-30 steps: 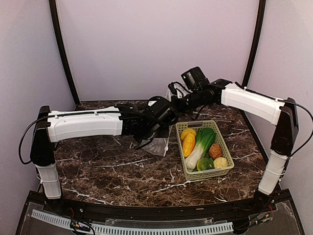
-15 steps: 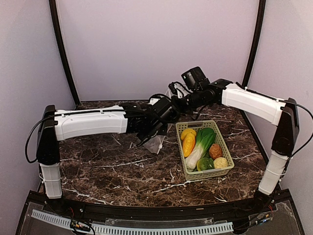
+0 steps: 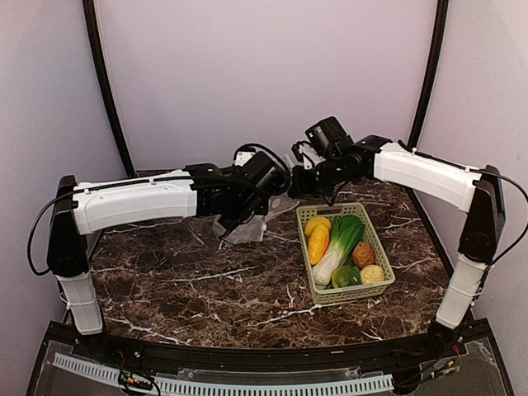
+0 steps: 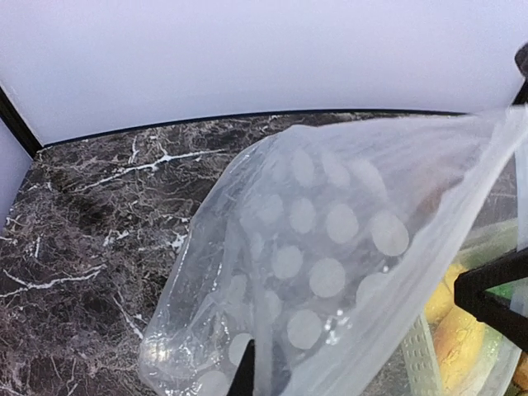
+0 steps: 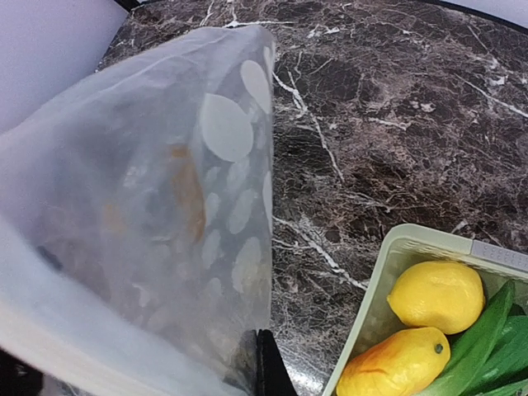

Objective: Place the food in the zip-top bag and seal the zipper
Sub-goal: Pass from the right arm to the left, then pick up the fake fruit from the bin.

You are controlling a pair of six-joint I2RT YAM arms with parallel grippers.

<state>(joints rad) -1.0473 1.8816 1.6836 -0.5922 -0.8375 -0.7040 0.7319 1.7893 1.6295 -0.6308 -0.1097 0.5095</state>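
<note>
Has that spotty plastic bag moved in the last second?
Yes. The zip-top bag has shifted left, away from the green basket, and slightly toward the back wall.

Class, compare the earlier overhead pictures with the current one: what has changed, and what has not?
The left gripper closed on the zip-top bag and drew it leftward, away from the basket. The right gripper stayed shut on the bag; the food stayed in the basket.

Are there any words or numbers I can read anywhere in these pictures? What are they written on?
None: no word, number or sign can be read in any view.
On the zip-top bag: only white dots, no letters.
On the green basket: no label.
On the white arm covers: nothing printed that shows.
</note>
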